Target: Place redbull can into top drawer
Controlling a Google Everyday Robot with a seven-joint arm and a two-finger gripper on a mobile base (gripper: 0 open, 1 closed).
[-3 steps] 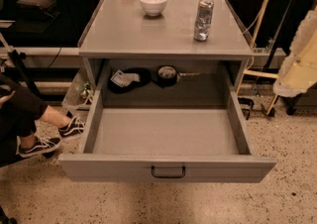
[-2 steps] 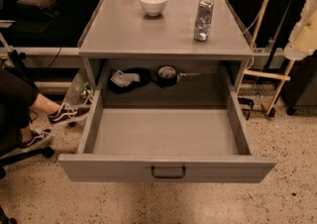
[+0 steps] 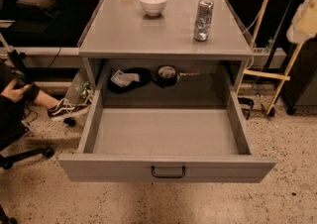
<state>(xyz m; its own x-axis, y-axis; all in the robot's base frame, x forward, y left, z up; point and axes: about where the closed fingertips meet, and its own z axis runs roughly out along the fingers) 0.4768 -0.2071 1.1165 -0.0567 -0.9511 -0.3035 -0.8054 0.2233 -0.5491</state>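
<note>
Redbull can point(image 3: 203, 20) stands upright on cabinet top point(image 3: 148, 34), right of white bowl point(image 3: 153, 3), not yet grasped. Top drawer point(image 3: 168, 168) pulled open below. Gripper cannot be made out; its state cannot be told. Step in hand, likely: reaching for the can. Next comes a steady grasp, then lowering it into the drawer.

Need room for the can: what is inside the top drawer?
Dark items, one with a white label, lie at the back of the open top drawer; the strip behind its front panel is hidden. The redbull can stands on the cabinet top. The gripper cannot be made out.
</note>
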